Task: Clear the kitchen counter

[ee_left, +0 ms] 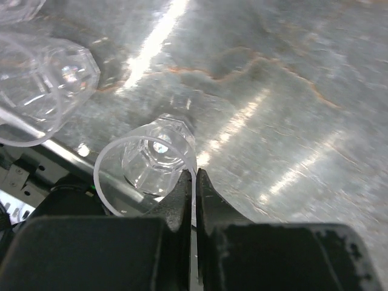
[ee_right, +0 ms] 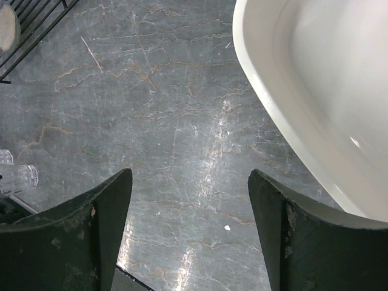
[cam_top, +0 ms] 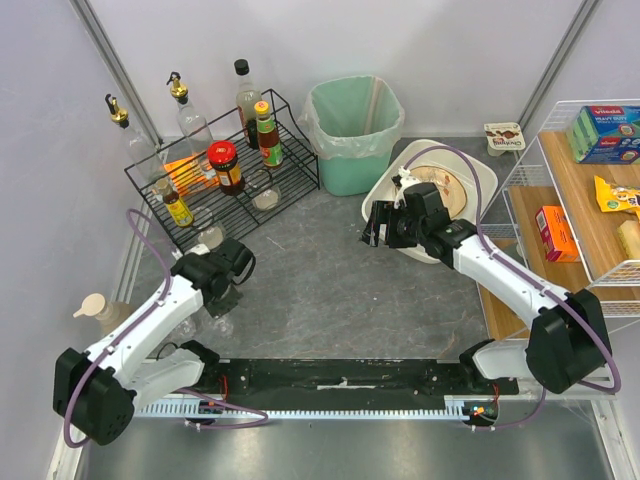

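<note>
The left gripper (ee_left: 195, 182) is closed narrowly on the rim of an upright clear glass (ee_left: 154, 159), with a second glass (ee_left: 42, 85) just beside it. The mottled dark grey kitchen counter (ee_left: 273, 109) lies beneath both arms. The right gripper (ee_right: 191, 185) hangs with its fingers wide apart and empty above the counter, next to the white basin (ee_right: 315, 85).
</note>
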`<move>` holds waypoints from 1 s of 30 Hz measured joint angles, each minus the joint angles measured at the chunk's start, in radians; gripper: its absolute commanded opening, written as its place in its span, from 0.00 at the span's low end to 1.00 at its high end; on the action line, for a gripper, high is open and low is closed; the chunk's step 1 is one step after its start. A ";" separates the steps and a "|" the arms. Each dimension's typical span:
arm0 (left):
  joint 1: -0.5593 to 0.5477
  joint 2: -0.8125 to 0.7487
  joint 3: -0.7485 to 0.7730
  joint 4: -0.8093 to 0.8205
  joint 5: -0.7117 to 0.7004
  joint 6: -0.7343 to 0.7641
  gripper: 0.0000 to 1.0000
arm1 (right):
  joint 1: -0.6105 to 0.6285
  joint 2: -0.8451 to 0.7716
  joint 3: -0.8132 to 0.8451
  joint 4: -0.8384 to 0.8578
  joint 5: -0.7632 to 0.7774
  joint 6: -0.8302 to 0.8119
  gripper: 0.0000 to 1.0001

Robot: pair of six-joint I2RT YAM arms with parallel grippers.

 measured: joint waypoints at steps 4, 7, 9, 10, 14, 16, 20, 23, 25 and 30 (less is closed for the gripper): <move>0.000 -0.009 0.071 0.048 0.051 0.098 0.02 | 0.000 -0.010 0.000 0.000 -0.029 -0.002 0.86; -0.004 -0.027 0.142 0.103 0.096 0.188 0.02 | 0.000 -0.019 0.000 0.012 -0.073 -0.004 0.89; -0.009 -0.029 0.192 0.129 0.121 0.238 0.02 | 0.000 -0.026 0.000 0.031 -0.111 -0.003 0.91; -0.012 -0.028 0.221 0.142 0.137 0.265 0.02 | 0.001 -0.029 0.000 0.046 -0.135 0.002 0.92; -0.018 -0.025 0.330 0.211 0.235 0.378 0.02 | 0.006 -0.030 0.000 0.146 -0.238 0.045 0.92; -0.018 -0.022 0.384 0.270 0.318 0.447 0.01 | 0.022 -0.030 -0.008 0.254 -0.296 0.103 0.92; -0.019 0.001 0.489 0.393 0.482 0.559 0.02 | 0.093 -0.029 -0.055 0.515 -0.362 0.261 0.93; -0.021 0.030 0.569 0.464 0.575 0.627 0.01 | 0.148 -0.020 -0.084 0.689 -0.370 0.389 0.97; -0.022 0.048 0.615 0.501 0.618 0.659 0.02 | 0.174 -0.013 -0.097 0.800 -0.352 0.476 0.98; -0.022 0.065 0.687 0.584 0.720 0.706 0.02 | 0.252 -0.005 -0.135 1.074 -0.231 0.673 0.98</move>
